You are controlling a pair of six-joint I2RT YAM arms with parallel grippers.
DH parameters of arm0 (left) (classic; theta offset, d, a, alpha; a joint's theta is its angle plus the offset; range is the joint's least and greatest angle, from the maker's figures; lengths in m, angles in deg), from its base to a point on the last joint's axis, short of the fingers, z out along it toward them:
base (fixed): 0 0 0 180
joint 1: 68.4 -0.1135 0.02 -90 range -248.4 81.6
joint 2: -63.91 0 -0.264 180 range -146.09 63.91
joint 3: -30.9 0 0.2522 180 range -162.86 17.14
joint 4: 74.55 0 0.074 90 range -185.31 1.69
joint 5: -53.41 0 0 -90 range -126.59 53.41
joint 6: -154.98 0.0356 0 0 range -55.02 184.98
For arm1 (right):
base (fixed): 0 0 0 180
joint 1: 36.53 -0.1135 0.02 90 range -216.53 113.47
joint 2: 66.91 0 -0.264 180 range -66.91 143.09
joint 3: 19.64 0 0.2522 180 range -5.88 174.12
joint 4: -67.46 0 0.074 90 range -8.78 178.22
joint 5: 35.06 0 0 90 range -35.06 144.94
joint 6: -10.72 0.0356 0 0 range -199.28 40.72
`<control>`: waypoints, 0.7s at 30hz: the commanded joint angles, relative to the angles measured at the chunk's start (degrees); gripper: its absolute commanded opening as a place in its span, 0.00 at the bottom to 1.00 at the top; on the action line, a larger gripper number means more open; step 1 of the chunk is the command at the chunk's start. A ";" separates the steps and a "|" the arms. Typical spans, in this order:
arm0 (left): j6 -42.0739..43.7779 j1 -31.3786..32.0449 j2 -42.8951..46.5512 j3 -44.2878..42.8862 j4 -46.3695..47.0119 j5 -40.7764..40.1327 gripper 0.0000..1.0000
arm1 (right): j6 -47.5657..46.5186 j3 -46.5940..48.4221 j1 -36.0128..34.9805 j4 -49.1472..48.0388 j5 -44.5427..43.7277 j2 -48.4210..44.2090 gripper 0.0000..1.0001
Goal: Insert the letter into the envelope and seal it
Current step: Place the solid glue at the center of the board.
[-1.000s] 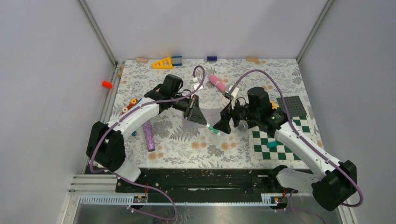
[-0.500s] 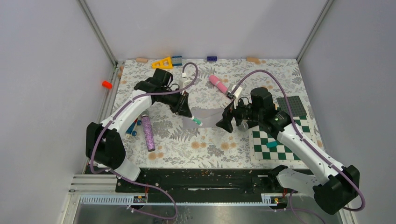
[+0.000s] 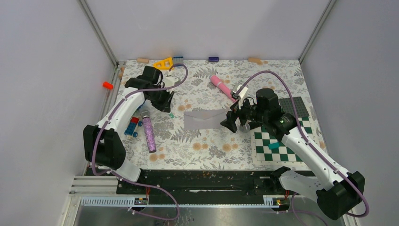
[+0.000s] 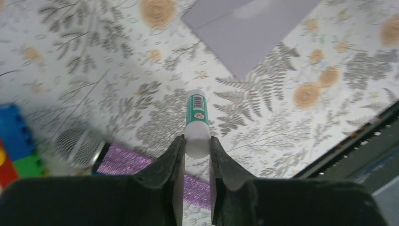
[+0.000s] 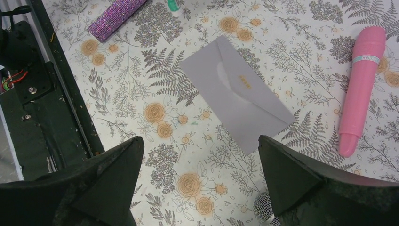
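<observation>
L gripper (image 4: 196,141): fingers clamped on white-and-green glue stick (image 4: 196,123), stick poking out past the tips, over far-left part of cloth.

R gripper (image 5: 200,141): jaws spread wide, nothing between them, hovering just right of envelope (image 3: 205,119).

Envelope: flat on cloth, mid-table, between the 2 grippers, touching neither. Long side running left-right. Flap looks folded down; small gold mark near flap tip in R wrist view.

Surface: table under floral cloth (image 3: 207,150), w/ grey ferns and orange blooms on white.
- Green-and-white checker mat (image 3: 263,153) at right, partly under R arm, w/ teal piece (image 3: 274,145) on it.
- Dark studded plate (image 3: 294,104) just beyond mat, far side.
- Pink cylinder (image 3: 220,84) lying at an angle, far side of envelope.
- Purple glitter tube (image 3: 149,134) lying left of envelope, w/ blue and red bricks (image 3: 131,126) just left of it.
- Along far edge: yellow triangle (image 3: 163,63), blue brick (image 3: 214,59), wooden block (image 3: 255,60).
- Orange cap (image 3: 107,85) off the cloth, by left wall.

Room: plain pale grey walls (image 3: 202,28) on 3 sides. Metal posts (image 3: 99,33) in far corners. Black rail (image 3: 202,181) w/ both arm bases along near edge.
</observation>
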State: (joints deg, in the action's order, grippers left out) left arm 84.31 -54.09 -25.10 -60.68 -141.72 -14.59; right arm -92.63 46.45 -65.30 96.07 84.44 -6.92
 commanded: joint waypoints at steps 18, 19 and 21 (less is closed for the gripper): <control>2.39 -0.49 -10.64 -6.52 4.98 -21.25 0.00 | -1.77 0.82 1.17 -0.24 0.85 -1.14 0.99; 2.30 -0.58 -10.92 -6.56 5.19 -21.20 0.00 | -1.77 0.83 1.18 -0.25 0.83 -1.11 0.99; 2.14 -0.75 -11.30 -6.48 5.83 -21.10 0.00 | -1.74 0.84 1.18 -0.18 0.94 -0.90 0.99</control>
State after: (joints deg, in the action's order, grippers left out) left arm 86.19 -54.22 -36.03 -64.64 -138.83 -34.00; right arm -93.63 46.45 -64.58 96.11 84.53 -7.27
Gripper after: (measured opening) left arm 0.179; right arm 0.993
